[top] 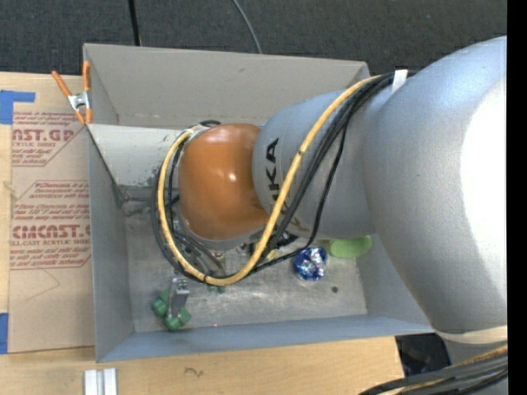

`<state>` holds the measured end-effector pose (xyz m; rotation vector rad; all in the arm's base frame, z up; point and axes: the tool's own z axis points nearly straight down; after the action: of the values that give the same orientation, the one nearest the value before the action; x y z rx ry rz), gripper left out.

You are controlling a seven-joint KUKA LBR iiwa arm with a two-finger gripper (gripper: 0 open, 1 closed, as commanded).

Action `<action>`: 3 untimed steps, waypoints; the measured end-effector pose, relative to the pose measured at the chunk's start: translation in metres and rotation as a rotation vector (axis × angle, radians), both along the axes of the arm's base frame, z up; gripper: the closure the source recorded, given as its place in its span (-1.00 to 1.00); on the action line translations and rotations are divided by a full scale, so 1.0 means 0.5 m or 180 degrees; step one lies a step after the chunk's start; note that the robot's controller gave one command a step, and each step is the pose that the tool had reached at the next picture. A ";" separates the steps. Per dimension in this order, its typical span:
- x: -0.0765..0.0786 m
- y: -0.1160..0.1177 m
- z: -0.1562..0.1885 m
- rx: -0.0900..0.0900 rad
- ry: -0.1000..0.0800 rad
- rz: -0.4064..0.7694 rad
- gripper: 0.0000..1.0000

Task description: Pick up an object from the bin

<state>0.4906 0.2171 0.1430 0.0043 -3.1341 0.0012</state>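
Orange-capped gripper (206,260) hanging low in mid grey metal bin (107,303), grip state can't tell, blue-white crumpled ball (310,263) lying nr it.

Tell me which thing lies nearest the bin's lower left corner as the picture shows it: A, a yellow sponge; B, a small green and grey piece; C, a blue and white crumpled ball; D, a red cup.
B: the small green and grey piece lies on the floor of the bin by that corner, while the blue and white ball sits well to the right of it.
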 end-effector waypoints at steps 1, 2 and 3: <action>-0.006 -0.004 -0.136 0.0020 -0.0076 0.1146 -1.00; -0.022 -0.030 -0.086 0.0013 -0.0029 0.2182 -1.00; -0.025 0.014 -0.087 0.0025 -0.0025 0.3947 -1.00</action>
<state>0.4782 0.2243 0.0995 1.8298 -2.5557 -0.0039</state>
